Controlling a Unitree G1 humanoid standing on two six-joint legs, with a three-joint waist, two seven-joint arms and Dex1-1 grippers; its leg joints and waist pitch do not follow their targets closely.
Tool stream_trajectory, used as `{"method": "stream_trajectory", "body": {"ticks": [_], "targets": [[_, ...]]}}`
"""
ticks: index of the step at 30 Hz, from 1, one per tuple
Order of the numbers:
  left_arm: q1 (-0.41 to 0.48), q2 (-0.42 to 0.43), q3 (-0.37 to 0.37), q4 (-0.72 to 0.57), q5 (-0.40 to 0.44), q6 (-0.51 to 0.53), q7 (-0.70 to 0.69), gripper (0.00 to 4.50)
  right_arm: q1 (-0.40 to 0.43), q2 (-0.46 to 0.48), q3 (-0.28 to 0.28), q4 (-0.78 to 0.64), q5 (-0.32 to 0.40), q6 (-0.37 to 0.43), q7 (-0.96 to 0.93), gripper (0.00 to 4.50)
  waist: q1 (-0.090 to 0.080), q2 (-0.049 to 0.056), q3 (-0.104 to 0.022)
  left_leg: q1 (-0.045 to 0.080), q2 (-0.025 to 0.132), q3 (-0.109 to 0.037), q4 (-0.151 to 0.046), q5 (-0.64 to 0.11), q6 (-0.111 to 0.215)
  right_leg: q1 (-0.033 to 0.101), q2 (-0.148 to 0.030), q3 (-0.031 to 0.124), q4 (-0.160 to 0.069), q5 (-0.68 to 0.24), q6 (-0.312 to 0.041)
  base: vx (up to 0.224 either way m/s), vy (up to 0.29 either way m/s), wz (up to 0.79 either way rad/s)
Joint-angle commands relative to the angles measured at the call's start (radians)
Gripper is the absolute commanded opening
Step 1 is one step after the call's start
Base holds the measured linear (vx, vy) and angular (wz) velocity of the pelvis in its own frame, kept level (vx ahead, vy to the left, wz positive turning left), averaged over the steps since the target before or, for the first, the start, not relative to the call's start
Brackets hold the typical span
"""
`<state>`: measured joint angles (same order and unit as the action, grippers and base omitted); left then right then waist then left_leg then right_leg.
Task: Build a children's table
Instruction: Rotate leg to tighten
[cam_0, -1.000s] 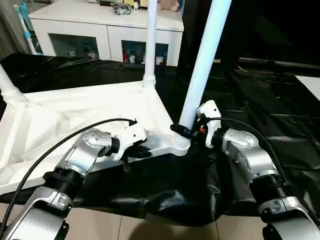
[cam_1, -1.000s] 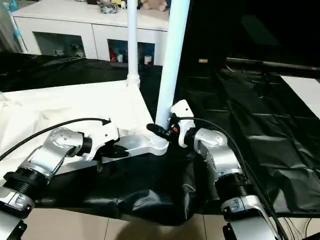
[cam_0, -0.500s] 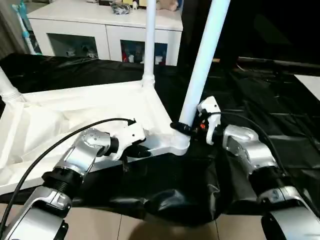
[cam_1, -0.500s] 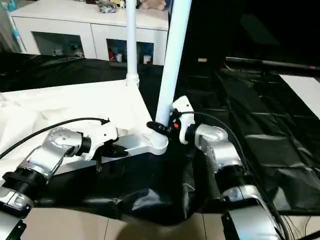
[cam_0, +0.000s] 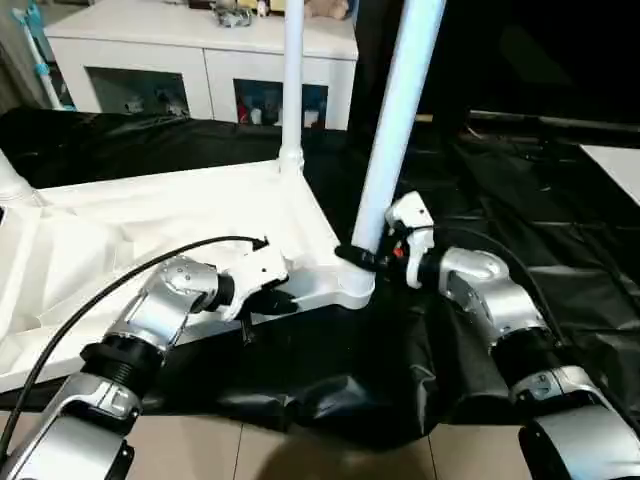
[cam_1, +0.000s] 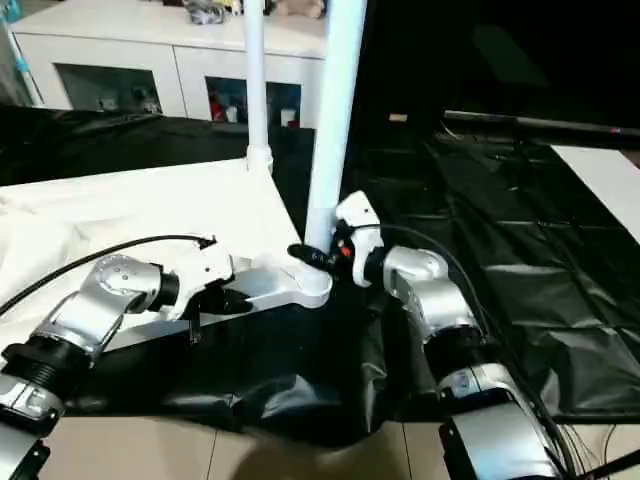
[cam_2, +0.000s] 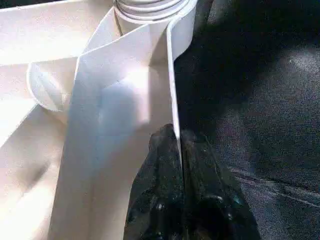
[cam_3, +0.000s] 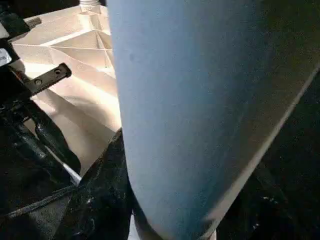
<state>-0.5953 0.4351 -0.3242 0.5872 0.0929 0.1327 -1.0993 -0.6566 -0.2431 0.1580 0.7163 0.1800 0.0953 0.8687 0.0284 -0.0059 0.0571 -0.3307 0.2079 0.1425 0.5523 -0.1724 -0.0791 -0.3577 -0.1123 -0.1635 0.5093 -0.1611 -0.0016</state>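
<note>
Currently the table top (cam_0: 150, 225) lies upside down on the black sheet (cam_0: 560, 210), ribbed underside facing up. Assembly appears well advanced: a far leg (cam_0: 292, 80) stands in its corner socket, another leg (cam_0: 12, 180) shows at the left edge, and the near leg (cam_0: 395, 120) stands in the near corner socket (cam_0: 350, 285). The left claw (cam_2: 179, 165) is clenched on the thin rim of the top, steadying it. The right claw (cam_0: 372, 258) grasps the near leg low down, just above the socket. Whether this leg is fully seated cannot be told. The fourth corner is out of view, so one leg may remain.
</note>
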Motion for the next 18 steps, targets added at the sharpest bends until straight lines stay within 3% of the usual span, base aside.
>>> {"method": "stream_trajectory", "body": {"ticks": [1, 2, 3, 4, 5, 6, 7, 8, 9, 10, 11, 12, 13, 14, 16, 18], "targets": [[0.010, 0.013, -0.024, -0.009, 0.013, -0.008, -0.027, 0.00, 0.068, -0.050, 0.043, 0.101, -0.109, 0.050, -0.017, 1.83, -0.005, 0.018, -0.030, 0.004, 0.051, -0.025, -0.125, -0.853, -0.048, 0.032, -0.038, 0.037, -0.021, -0.611, -0.025, 0.000, 0.000, 0.00], [0.011, 0.013, -0.025, -0.010, 0.014, -0.008, -0.028, 0.00, 0.069, -0.054, 0.052, 0.116, -0.116, 0.048, -0.017, 1.83, 0.005, 0.005, -0.023, 0.052, 0.022, -0.008, -0.089, -0.805, -0.052, -0.034, -0.047, 0.038, -0.082, -0.740, -0.025, 0.000, 0.000, 0.00], [0.011, 0.013, -0.025, -0.010, 0.014, -0.008, -0.028, 0.00, 0.070, -0.054, 0.053, 0.118, -0.116, 0.048, -0.017, 1.83, -0.002, 0.002, -0.010, 0.079, 0.003, -0.001, -0.054, -0.773, -0.044, -0.070, -0.046, 0.008, -0.125, -0.842, -0.001, 0.000, 0.000, 0.00], [0.012, 0.012, -0.025, -0.011, 0.015, -0.007, -0.028, 0.00, 0.071, -0.055, 0.054, 0.123, -0.118, 0.048, -0.017, 1.83, -0.015, -0.008, -0.014, 0.082, -0.017, 0.001, -0.016, -0.691, -0.033, -0.068, -0.047, -0.023, -0.153, -0.907, 0.036, 0.073, -0.012, -0.07], [0.012, 0.011, -0.026, -0.011, 0.015, -0.007, -0.028, 0.00, 0.073, -0.055, 0.056, 0.131, -0.120, 0.045, -0.020, 1.83, -0.019, 0.015, -0.016, 0.068, -0.005, -0.004, -0.012, -0.630, -0.025, -0.027, -0.051, -0.069, -0.166, -0.903, 0.077, 0.073, -0.012, -0.07], [0.012, 0.010, -0.027, -0.011, 0.015, -0.006, -0.028, 0.00, 0.075, -0.055, 0.059, 0.137, -0.120, 0.046, -0.023, 1.83, -0.013, 0.044, -0.020, -0.040, 0.063, -0.033, -0.117, -0.788, -0.034, 0.096, -0.038, -0.044, 0.012, -0.629, 0.039, 0.051, 0.024, -0.22], [0.012, 0.010, -0.027, -0.011, 0.014, -0.006, -0.028, 0.00, 0.075, -0.055, 0.059, 0.138, -0.120, 0.047, -0.024, 1.83, 0.031, 0.055, -0.020, -0.101, 0.086, -0.031, -0.173, -0.917, -0.059, 0.136, -0.023, 0.020, 0.161, -0.398, -0.028, 0.056, -0.016, 0.11], [0.012, 0.010, -0.028, -0.012, 0.015, -0.007, -0.028, 0.00, 0.078, -0.055, 0.063, 0.149, -0.122, 0.043, -0.028, 1.83, 0.069, 0.040, -0.019, -0.043, 0.080, 0.017, -0.201, -0.928, -0.024, 0.053, 0.008, 0.064, 0.170, -0.212, -0.055, 0.056, -0.016, 0.11], [0.013, 0.010, -0.028, -0.011, 0.016, -0.007, -0.028, 0.00, 0.079, -0.055, 0.064, 0.153, -0.124, 0.041, -0.030, 1.83, 0.058, -0.051, -0.032, 0.062, 0.007, 0.016, -0.067, -0.642, -0.032, -0.042, -0.055, 0.128, 0.011, -0.663, -0.014, 0.117, -0.115, 0.27], [0.013, 0.010, -0.028, -0.011, 0.016, -0.007, -0.028, 0.00, 0.079, -0.055, 0.064, 0.153, -0.124, 0.041, -0.030, 1.83, 0.065, -0.027, -0.019, 0.066, -0.002, 0.006, 0.002, -0.495, -0.021, -0.070, -0.128, 0.144, -0.056, -0.901, -0.048, 0.111, -0.125, -0.13], [0.013, 0.011, -0.029, -0.012, 0.016, -0.007, -0.028, 0.00, 0.080, -0.055, 0.065, 0.153, -0.124, 0.041, -0.031, 1.83, 0.078, -0.034, -0.035, -0.003, 0.014, -0.011, -0.011, -0.252, 0.002, -0.003, -0.136, 0.169, -0.049, -0.973, -0.022, 0.111, -0.125, -0.13], [0.014, 0.011, -0.030, -0.013, 0.016, -0.007, -0.028, 0.00, 0.082, -0.056, 0.066, 0.153, -0.124, 0.041, -0.032, 1.83, 0.082, -0.020, -0.048, -0.041, 0.025, -0.011, -0.069, -0.168, -0.035, 0.027, -0.078, 0.135, -0.010, -0.736, -0.046, 0.078, -0.047, -0.37], [0.015, 0.012, -0.030, -0.015, 0.016, -0.006, -0.029, 0.00, 0.083, -0.057, 0.067, 0.152, -0.124, 0.042, -0.032, 1.83, 0.080, -0.014, -0.062, -0.040, 0.027, -0.009, -0.078, -0.143, -0.055, 0.031, -0.044, 0.120, 0.021, -0.429, -0.083, 0.080, 0.010, -0.27], [0.014, 0.014, -0.031, -0.012, 0.016, -0.007, -0.031, 0.00, 0.082, -0.058, 0.067, 0.153, -0.120, 0.041, -0.035, 1.83, 0.078, -0.013, -0.058, -0.030, 0.023, 0.000, -0.080, -0.209, -0.052, 0.022, -0.029, 0.120, 0.027, -0.315, -0.121, 0.080, 0.010, -0.27], [0.013, 0.016, -0.031, -0.009, 0.017, -0.008, -0.032, 0.00, 0.081, -0.057, 0.067, 0.154, -0.120, 0.039, -0.038, 1.83, 0.076, -0.011, -0.054, -0.018, 0.022, 0.005, -0.080, -0.319, -0.054, 0.011, -0.032, 0.127, 0.021, -0.350, -0.150, 0.000, 0.000, 0.00], [0.015, 0.019, -0.031, -0.010, 0.017, -0.009, -0.033, 0.00, 0.082, -0.053, 0.059, 0.153, -0.121, 0.035, -0.049, 1.83, 0.075, -0.007, -0.058, -0.017, 0.026, 0.004, -0.083, -0.353, -0.051, 0.014, -0.032, 0.135, 0.018, -0.365, -0.163, 0.000, 0.000, 0.00]]}}
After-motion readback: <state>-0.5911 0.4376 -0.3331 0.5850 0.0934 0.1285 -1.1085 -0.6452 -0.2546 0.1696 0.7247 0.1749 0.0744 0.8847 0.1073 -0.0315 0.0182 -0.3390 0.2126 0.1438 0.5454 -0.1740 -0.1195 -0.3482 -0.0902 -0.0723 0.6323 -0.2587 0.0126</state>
